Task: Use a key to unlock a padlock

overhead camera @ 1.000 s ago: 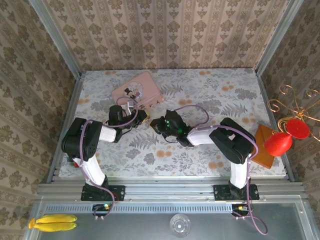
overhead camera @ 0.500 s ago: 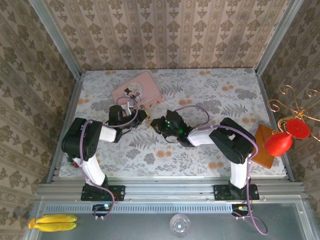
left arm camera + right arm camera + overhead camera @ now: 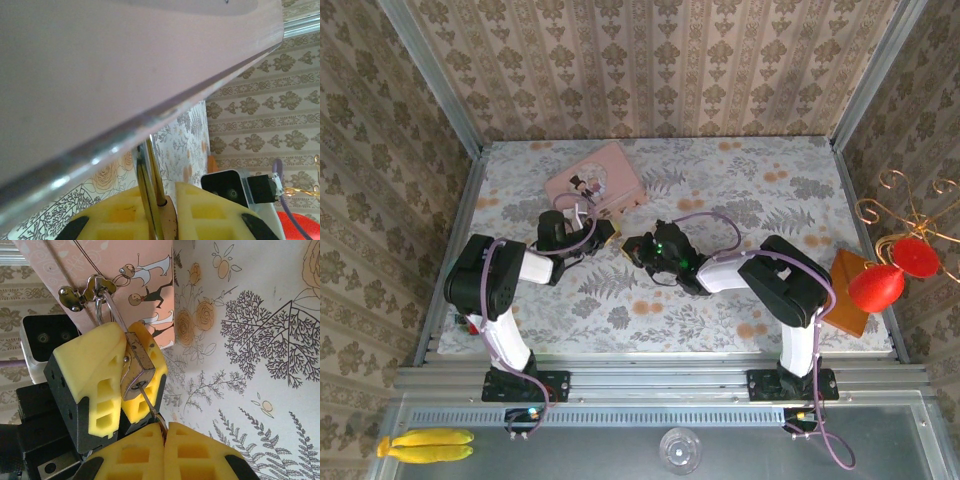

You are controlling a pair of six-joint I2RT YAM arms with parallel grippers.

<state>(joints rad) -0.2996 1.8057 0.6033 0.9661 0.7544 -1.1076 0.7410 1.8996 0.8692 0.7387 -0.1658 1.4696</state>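
Observation:
The small brass padlock [image 3: 135,371] is clamped between the yellow foam fingers [image 3: 92,367] of my left gripper [image 3: 606,233], which is shut on it. Its silver shackle [image 3: 107,305] passes through the metal hasp [image 3: 82,292] of the pink tin [image 3: 595,180]. A thin key [image 3: 149,405] sits in the keyhole on the padlock's underside. My right gripper [image 3: 164,432] is shut on the key's head. In the left wrist view the padlock [image 3: 152,200] stands edge-on between the pads, under the tin's wall [image 3: 100,75]. The two grippers meet near the table's middle, right gripper [image 3: 632,247].
The pink tin lies at the back left of the floral table [image 3: 750,190]. A brown card [image 3: 848,292] and red ornaments [image 3: 885,275] on a gold wire stand are at the right edge. Bananas [image 3: 425,443] lie off the table at the bottom left.
The right wrist has shifted slightly at the padlock with the key still in the keyhole. The left arm has stayed put.

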